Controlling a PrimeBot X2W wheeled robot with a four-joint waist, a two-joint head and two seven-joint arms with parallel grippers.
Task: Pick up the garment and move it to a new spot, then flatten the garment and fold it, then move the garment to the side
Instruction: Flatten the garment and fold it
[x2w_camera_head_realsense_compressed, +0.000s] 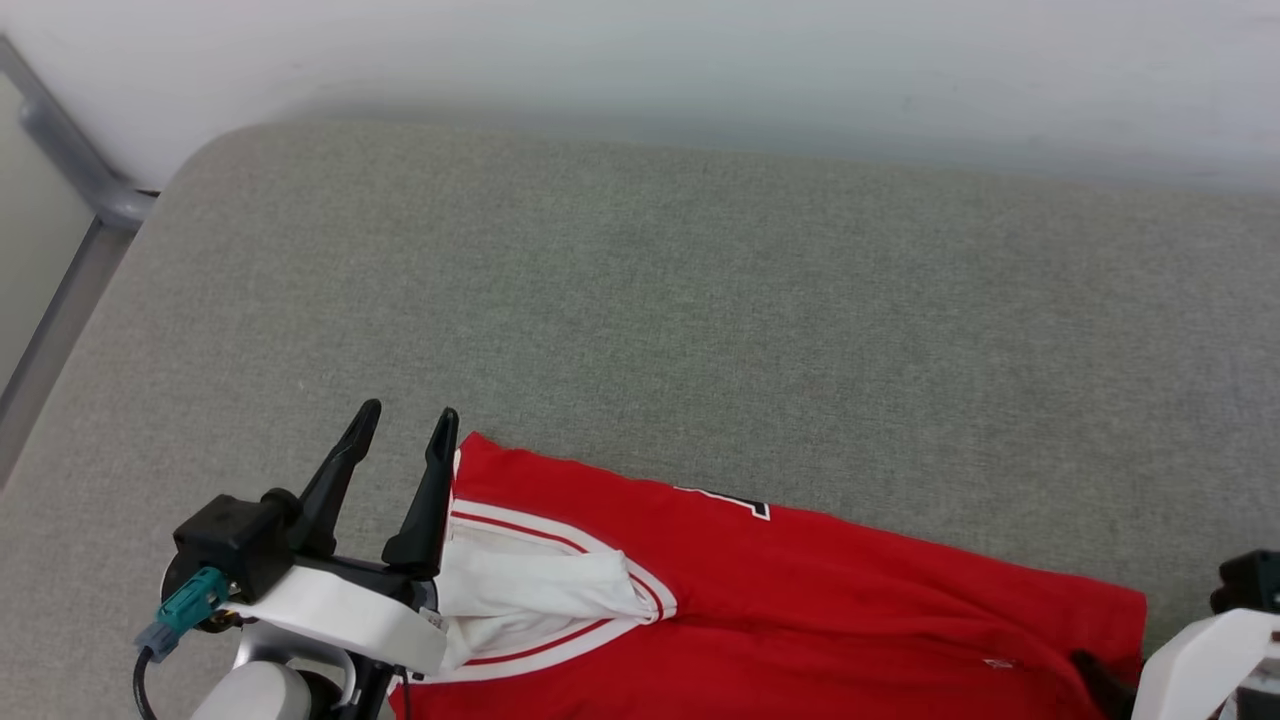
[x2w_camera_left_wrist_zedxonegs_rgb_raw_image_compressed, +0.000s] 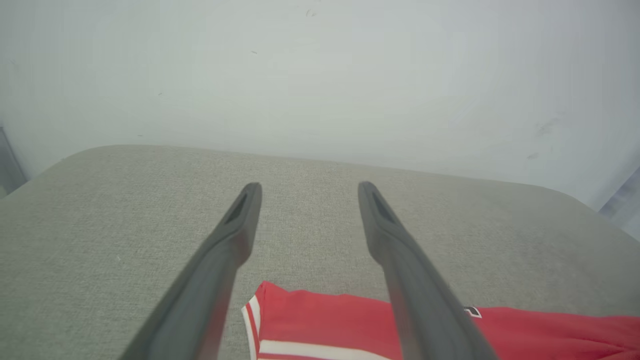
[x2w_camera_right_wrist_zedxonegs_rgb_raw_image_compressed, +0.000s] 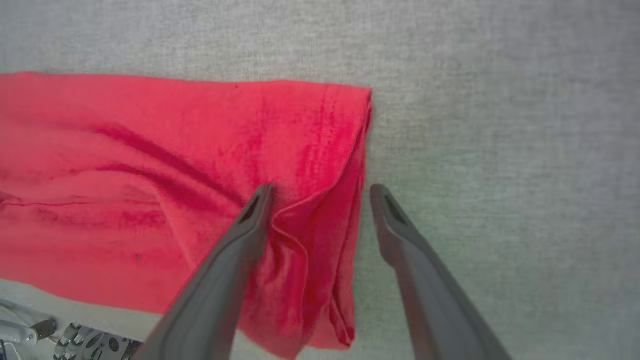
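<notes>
Head view: garment (x2w_camera_head_realsense_compressed: 800, 600) with white sleeve (x2w_camera_head_realsense_compressed: 530, 585)

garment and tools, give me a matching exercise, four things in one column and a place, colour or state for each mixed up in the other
1 left tool
2 right tool
3 garment
4 sleeve

a white with striped trim
b open, over the plain red end
c lying on the grey surface
d open, beside the sleeve end

Pairs: 1-d, 2-b, 3-c, 4-a

Left pincer (x2w_camera_left_wrist_zedxonegs_rgb_raw_image_compressed: 310, 186), right pincer (x2w_camera_right_wrist_zedxonegs_rgb_raw_image_compressed: 322, 189), both spread.
</notes>
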